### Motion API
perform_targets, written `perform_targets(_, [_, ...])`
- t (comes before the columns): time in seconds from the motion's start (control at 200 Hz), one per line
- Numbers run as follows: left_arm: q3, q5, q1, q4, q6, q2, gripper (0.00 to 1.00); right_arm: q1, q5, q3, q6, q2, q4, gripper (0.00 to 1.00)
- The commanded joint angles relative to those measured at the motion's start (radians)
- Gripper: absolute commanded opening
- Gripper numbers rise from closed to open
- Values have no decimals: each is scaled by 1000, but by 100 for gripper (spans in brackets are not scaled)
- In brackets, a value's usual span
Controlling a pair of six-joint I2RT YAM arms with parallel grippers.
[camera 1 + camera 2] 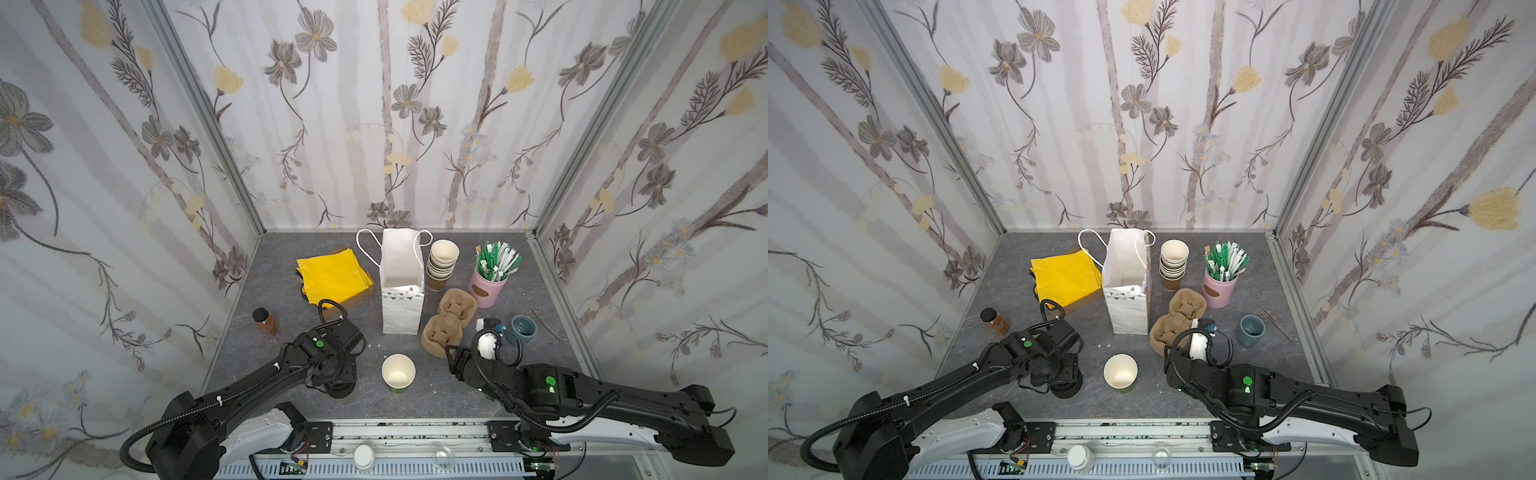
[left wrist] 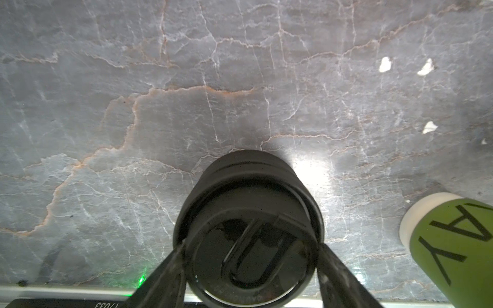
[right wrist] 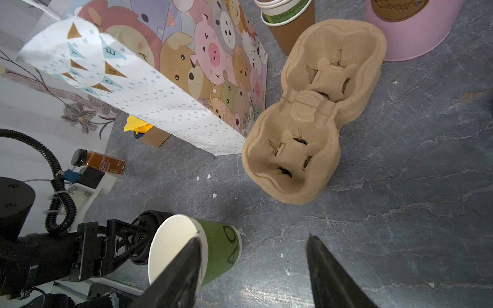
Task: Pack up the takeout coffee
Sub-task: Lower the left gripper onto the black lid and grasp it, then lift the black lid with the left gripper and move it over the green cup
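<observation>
No takeout coffee with its lid on is in view. A lidless green paper cup (image 1: pixel 398 372) (image 3: pixel 213 248) stands upright near the table's front middle. Left of it sits a low stack of black sip lids (image 2: pixel 248 197) (image 1: pixel 1065 388). My left gripper (image 2: pixel 252 242) is down over that stack. Its fingers (image 2: pixel 170 266) flank the top lid close to the rim on both sides, and it reads as open. My right gripper (image 3: pixel 253 237) hovers open and empty just right of the green cup, one finger beside its rim.
An open white paper bag (image 1: pixel 402 307) stands mid-table, with a two-cup brown pulp carrier (image 1: pixel 449 324) to its right. Behind are stacked lidless cups (image 1: pixel 442 262), a pink tin of sachets (image 1: pixel 486 286) and yellow napkins (image 1: pixel 332 274). A spice jar (image 1: pixel 265 321) stands left; a grey-blue cup (image 1: pixel 523 328) and scissors (image 1: pixel 540 318) are right.
</observation>
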Motion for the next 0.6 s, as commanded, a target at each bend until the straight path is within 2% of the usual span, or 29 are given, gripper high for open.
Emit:
perform_targets(0.0, [0, -4, 1, 0, 5, -6, 71, 0, 4, 4, 17, -3, -5, 64])
perform_targets(0.215, [19, -1, 0, -7, 8, -22, 66, 1, 1, 6, 18, -5, -5, 64])
perform_targets(0.594, [97, -16, 1, -83, 14, -35, 66, -1, -7, -13, 32, -25, -5, 64])
